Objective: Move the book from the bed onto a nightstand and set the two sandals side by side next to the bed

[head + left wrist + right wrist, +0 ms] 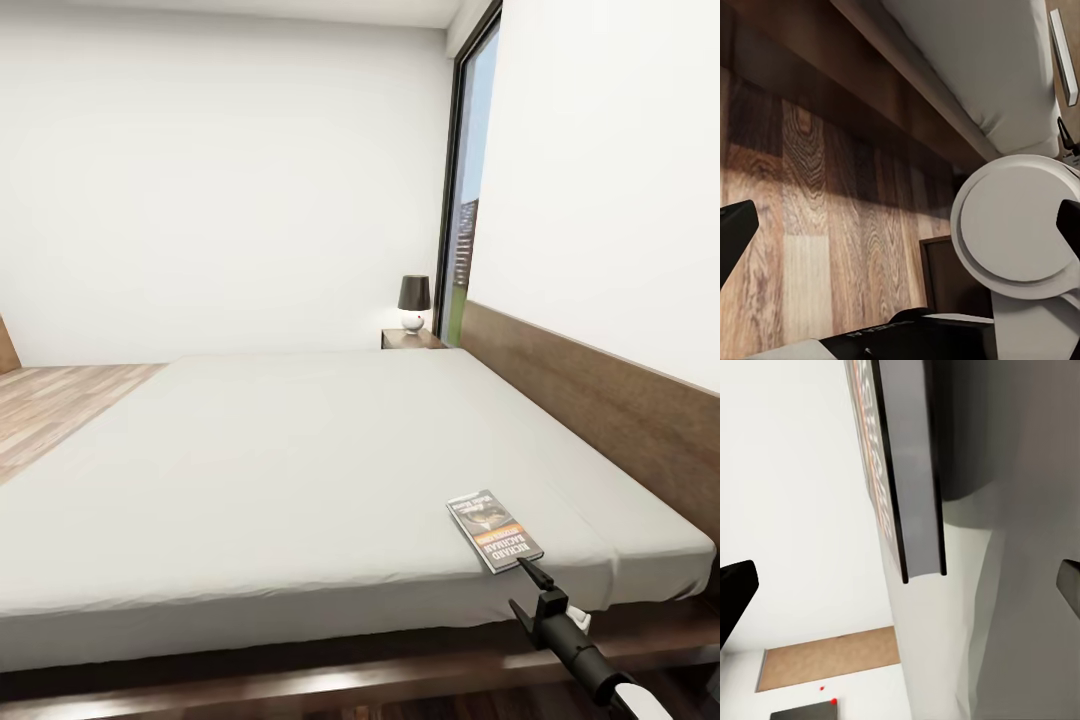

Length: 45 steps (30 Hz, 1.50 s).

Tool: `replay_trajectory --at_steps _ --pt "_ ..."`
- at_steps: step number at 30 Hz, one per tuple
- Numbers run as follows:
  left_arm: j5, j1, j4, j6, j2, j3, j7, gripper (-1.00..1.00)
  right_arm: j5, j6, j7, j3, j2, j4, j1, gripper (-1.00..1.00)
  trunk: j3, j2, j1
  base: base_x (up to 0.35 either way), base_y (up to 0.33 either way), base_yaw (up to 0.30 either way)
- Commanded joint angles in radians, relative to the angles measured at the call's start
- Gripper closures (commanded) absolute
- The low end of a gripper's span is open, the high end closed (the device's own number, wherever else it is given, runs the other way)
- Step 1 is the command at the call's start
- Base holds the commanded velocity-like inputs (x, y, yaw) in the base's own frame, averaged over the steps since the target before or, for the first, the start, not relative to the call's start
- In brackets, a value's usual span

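Stood in a white-walled bedroom with a wood-plank floor and a tall dark-framed window far beyond the right gripper. Faced a large low bed: plain grey-beige mattress, dark brown frame, headboard running along the wall to the gripper's right. Saw, well past the gripper at the bed's far corner, a nightstand carrying a lamp with a dark shade.

Found the book lying flat on the mattress close to the near edge, cover up, orange band and white lettering showing, just ahead of the right gripper. Reached up from below the bed edge with the right arm, one dark finger stretched toward the book's near corner, right at it; could not tell whether touching. In the right wrist view, looked along the book edge-on, its page edges and cover close between the two fingertips at the frame's sides. Set wide apart, those fingers, with nothing clamped between them.

In the left wrist view, looked down on the plank floor beside the bed frame, with the mattress edge and the book further off. Showed the left gripper's dark fingertips spread far apart, holding nothing, well away from the book.
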Motion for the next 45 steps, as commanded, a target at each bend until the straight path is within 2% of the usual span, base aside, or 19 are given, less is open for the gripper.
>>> replay_trajectory --at_steps 1,45 --pt "0.008 0.000 0.000 -0.009 0.000 -0.008 -0.001 -1.00 -0.007 0.008 0.000 -0.003 0.000 0.001 -0.001 -1.00 -0.001 0.000 0.000 0.056 0.000 0.000" --pt "0.008 0.000 0.000 -0.009 0.000 -0.008 0.001 -1.00 -0.006 0.016 -0.001 -0.002 -0.001 0.000 -0.001 -1.00 -0.001 0.000 0.000 0.021 0.007 0.000"
